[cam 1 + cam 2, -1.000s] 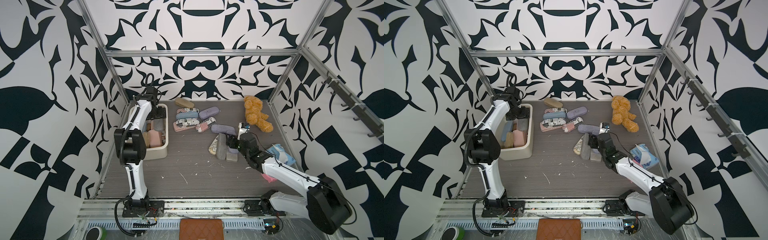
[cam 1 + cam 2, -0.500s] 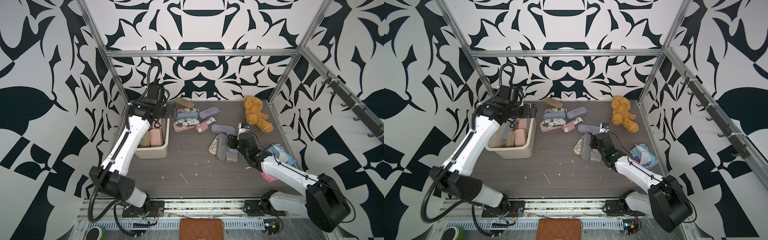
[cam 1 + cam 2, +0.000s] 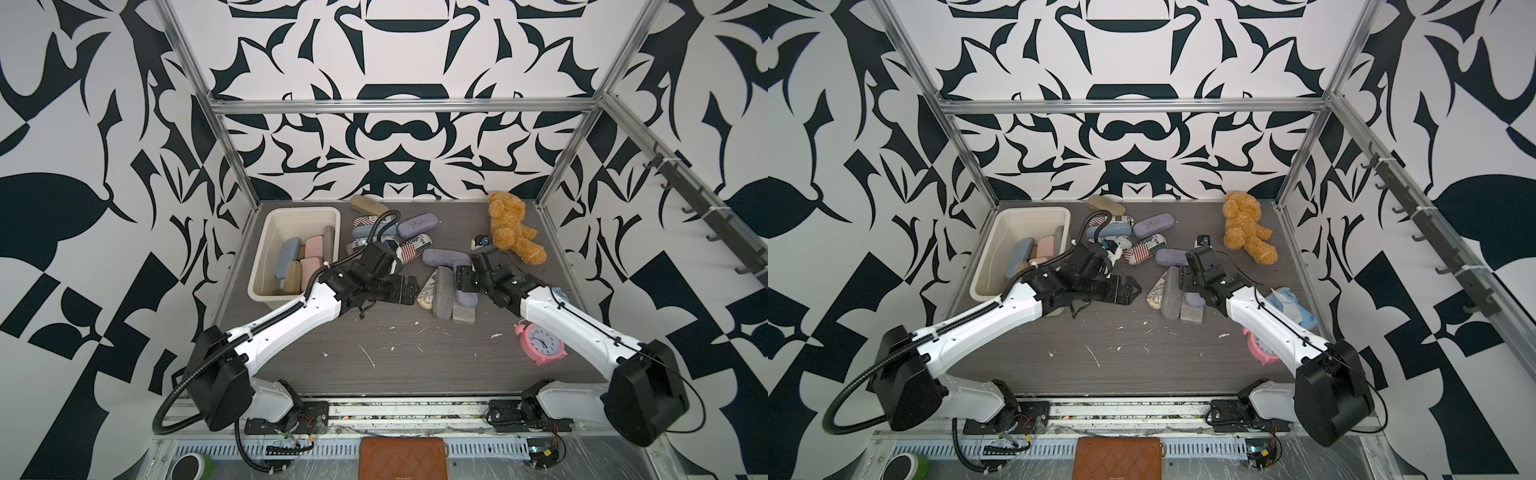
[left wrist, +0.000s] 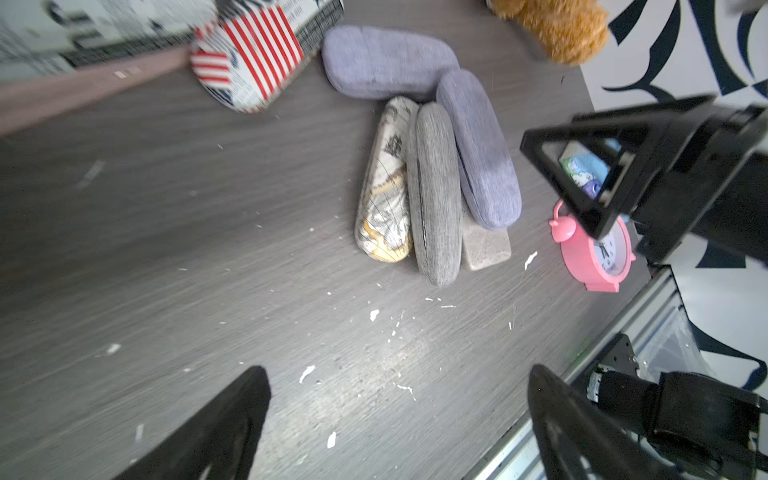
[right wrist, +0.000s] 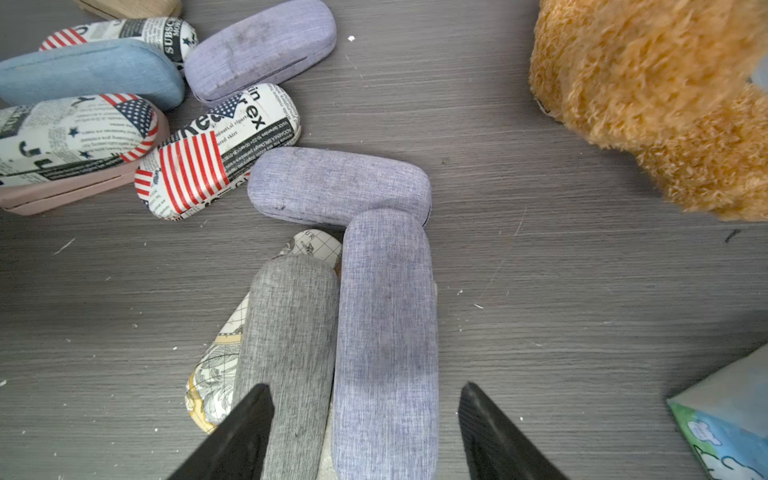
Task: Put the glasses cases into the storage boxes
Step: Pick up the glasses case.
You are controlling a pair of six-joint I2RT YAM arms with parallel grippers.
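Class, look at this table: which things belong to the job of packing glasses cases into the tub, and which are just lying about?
Belong to the job: loose glasses cases, packed cases, cream tub.
Just lying about: teddy bear, pink alarm clock, blue-white packet, brown wallet.

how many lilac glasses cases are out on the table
3 lilac cases: one near the back, one crosswise mid-table, one beside the grey case; the tub may hide more.
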